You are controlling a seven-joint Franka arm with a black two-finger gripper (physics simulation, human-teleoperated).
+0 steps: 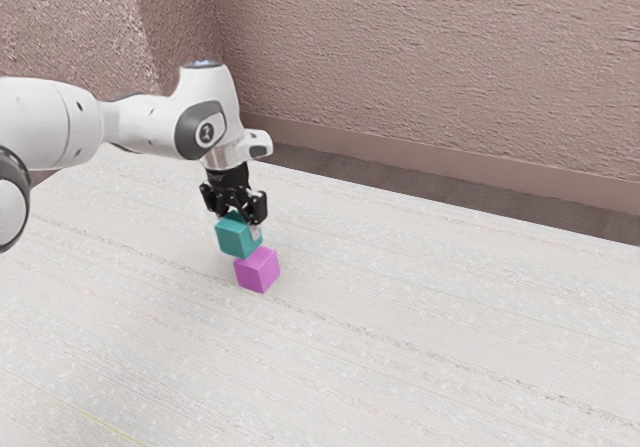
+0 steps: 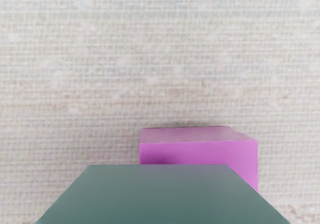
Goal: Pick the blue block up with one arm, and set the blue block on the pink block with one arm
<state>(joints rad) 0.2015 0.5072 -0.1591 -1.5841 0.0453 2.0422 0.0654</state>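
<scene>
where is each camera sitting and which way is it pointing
exterior view: sits off to the arm's side, above the table, looking down across it toward the wall; the arm comes in from the exterior view's left, its gripper shut on the blue block just over the pink block.
wrist view: rides on the hand, looking down past the blue block at the pink block and the table.
shared: both blocks and the table.
</scene>
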